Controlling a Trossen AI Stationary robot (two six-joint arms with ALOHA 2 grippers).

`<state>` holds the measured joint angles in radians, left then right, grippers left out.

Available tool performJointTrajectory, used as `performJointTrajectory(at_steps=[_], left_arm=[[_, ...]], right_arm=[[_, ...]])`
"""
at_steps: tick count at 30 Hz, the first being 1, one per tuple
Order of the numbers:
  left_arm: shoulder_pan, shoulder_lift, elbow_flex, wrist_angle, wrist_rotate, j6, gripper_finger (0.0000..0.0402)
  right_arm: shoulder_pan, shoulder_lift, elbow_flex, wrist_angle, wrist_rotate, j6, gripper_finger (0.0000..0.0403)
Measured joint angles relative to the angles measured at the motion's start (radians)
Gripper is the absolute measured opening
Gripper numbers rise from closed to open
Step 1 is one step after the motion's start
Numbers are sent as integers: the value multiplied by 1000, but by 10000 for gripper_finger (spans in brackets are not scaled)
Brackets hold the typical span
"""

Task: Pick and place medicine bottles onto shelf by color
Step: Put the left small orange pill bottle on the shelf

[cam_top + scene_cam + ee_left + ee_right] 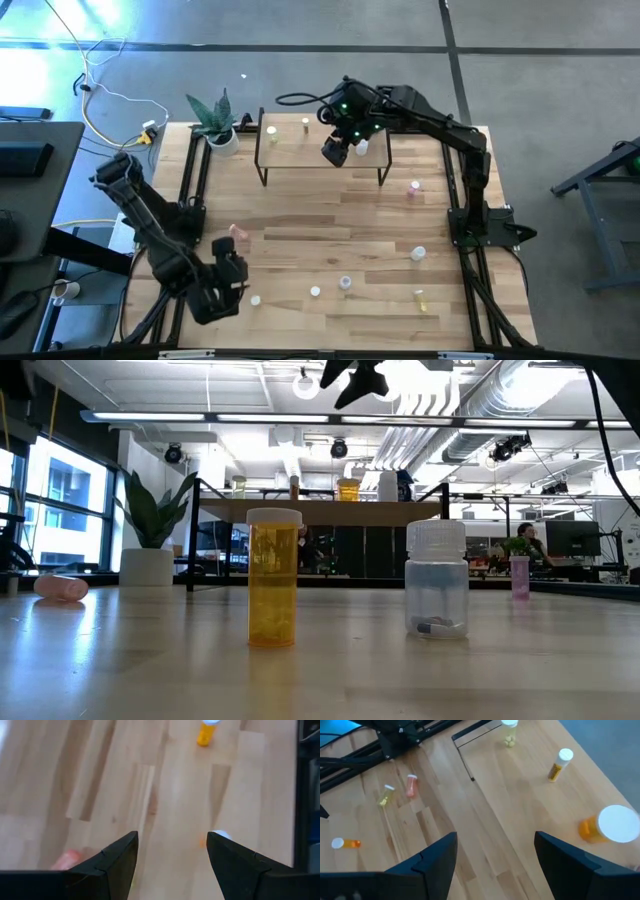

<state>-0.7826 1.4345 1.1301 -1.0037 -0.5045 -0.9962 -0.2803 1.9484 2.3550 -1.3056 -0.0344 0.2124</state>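
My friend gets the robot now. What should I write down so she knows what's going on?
Right gripper: open, empty, above the small light-wood shelf.
Left gripper: open, empty, over the table's near-left part.
Done: a few small bottles stand on the shelf, including an orange white-capped bottle.
Left: bottles scattered on the wooden table, such as a pink bottle lying down and a yellow upright bottle.

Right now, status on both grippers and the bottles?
Right gripper open, empty, over shelf. Left gripper open, empty, near table front. Several bottles on shelf; yellow bottle and others on table. Nothing blocking.
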Motion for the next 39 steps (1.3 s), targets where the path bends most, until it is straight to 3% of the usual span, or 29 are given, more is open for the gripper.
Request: performJointTrajectory(at_steps=[16, 39], left_arm=[[-44, 188, 0, 198, 9, -53, 227], [-17, 336, 0, 226, 57, -164, 227]], right_arm=[[30, 0, 0, -1, 0, 23, 256], [29, 0, 0, -45, 1, 23, 256]])
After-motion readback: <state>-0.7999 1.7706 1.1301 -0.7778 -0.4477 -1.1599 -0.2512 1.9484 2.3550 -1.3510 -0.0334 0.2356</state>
